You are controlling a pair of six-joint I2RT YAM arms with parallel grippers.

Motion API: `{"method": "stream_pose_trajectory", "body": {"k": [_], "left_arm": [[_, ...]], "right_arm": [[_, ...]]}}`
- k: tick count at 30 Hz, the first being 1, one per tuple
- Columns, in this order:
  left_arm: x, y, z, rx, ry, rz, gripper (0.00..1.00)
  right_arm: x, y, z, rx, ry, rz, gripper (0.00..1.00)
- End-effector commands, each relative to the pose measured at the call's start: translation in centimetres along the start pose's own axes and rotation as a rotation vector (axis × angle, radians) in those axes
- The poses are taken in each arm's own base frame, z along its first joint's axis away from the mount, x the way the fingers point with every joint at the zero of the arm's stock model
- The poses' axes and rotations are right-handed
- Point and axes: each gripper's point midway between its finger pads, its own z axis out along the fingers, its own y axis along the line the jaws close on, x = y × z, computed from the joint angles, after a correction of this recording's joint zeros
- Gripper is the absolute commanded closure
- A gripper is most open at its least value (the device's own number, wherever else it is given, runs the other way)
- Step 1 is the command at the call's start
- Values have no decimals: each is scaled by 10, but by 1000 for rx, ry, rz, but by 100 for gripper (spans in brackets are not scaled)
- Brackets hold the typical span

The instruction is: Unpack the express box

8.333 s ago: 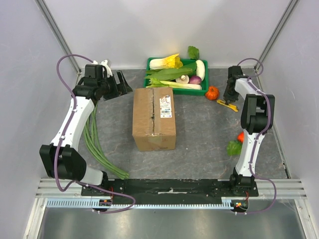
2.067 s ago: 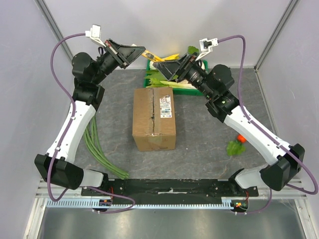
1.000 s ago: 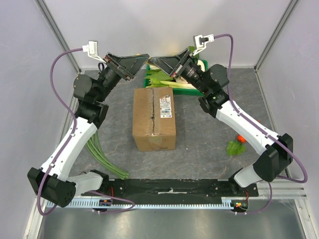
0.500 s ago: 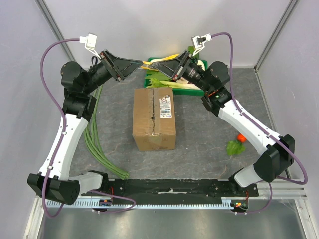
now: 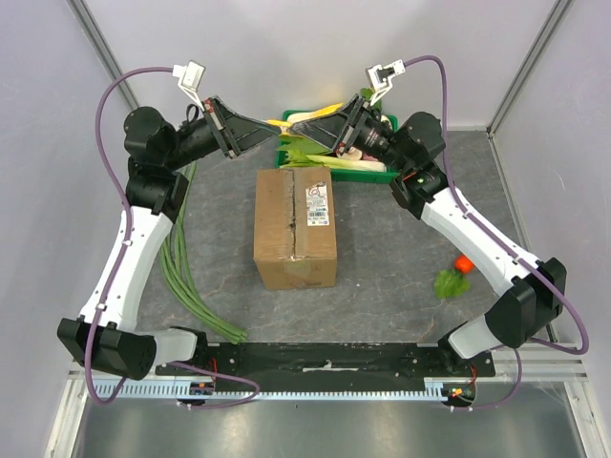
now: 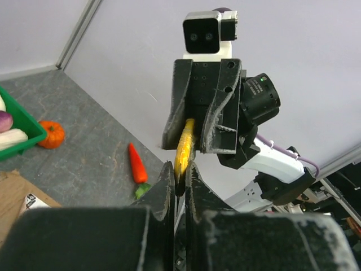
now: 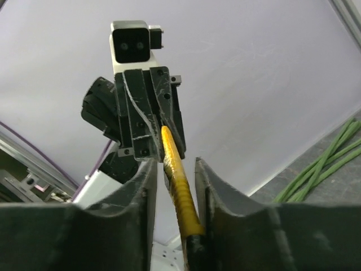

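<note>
Within left claw [image 6: 180,170], half-hidden yellow tool [image 6: 185,142]

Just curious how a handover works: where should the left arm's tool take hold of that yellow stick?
By its free end, head-on along its length. The yellow stick is slim and juts out of the right tool, so only that end is exposed; the left tool pinches it there.
</note>
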Motion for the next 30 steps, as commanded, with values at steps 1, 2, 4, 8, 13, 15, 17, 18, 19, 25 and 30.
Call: {"method": "stream_pose_trajectory", "body": {"k": [1, 2, 4, 8, 13, 15, 17, 18, 19, 25, 30], "left_arm": [[-14, -14, -1, 30, -37, 54, 98], [-15, -15, -1, 34, -43, 35, 98], [-19, -16, -2, 44, -85, 38, 98], [-27, -18, -5, 61, -178, 11, 98], [-35, -6, -9, 23, -305, -12, 98], [-33, -3, -10, 20, -332, -30, 98], [-33, -5, -11, 20, -353, -29, 98], [-31, 0, -10, 8, -362, -38, 98], [-30, 0, -10, 8, -363, -41, 98], [-28, 0, -8, 11, -356, -26, 98], [-21, 4, -6, 3, -333, -48, 98]], "right_arm": [[-16, 40, -1, -111, -28, -74, 45], [-18, 43, -1, -127, -35, -72, 38], [-20, 44, 0, -139, -49, -62, 28], [-25, 52, 1, -194, -83, -39, 26], [-25, 53, 4, -221, -87, -9, 27], [-25, 54, 6, -224, -80, -13, 31], [-22, 46, 9, -200, -68, -16, 32], [-20, 46, 10, -196, -62, -23, 35], [-18, 42, 12, -178, -54, -30, 37], [-17, 34, 14, -136, -43, -51, 46], [-17, 30, 17, -125, -34, -59, 61]]}}
